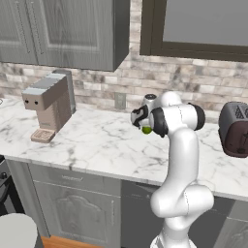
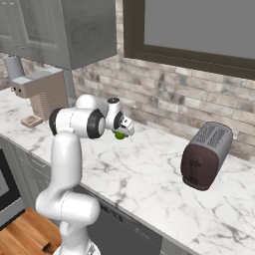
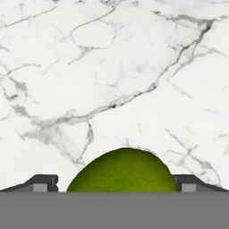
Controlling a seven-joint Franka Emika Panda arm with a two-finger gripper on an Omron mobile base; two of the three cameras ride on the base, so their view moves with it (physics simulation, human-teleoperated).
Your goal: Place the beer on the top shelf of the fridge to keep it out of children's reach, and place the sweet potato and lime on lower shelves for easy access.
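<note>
Jaws stand spread wide, one dark tip on each side of the lime [image 3: 121, 171], which sits between them with a gap showing on the left side only, so nothing is clamped. Whether the fruit rests on the bench [image 3: 112, 67] or hangs just above it I cannot tell from the hand view; in the left base view the lime [image 1: 146, 129] peeks out green below the gripper [image 1: 142, 121], and in the right base view the lime [image 2: 120, 134] sits under the gripper [image 2: 123, 128] too.

Beyond the jaws lies bare white marbled stone in every direction the hand camera looks. Farther off to one side stands a dark toaster [image 2: 205, 155], well apart from the jaws; to the other side a pinkish coffee machine [image 1: 47, 106] sits against the brick wall, also well apart. Grey cabinets [image 1: 63, 29] hang above.

My judgement of the risks: the lime is round (and likely smooth), so if the jaws close off-centre or too high on its curve it could squirt out and roll across the bench. Closing with the tips pressed into the stone could scrape or stall the hand. The fruit would also have to travel to a fridge shelf, so a loose pinch may drop it on the way.
</note>
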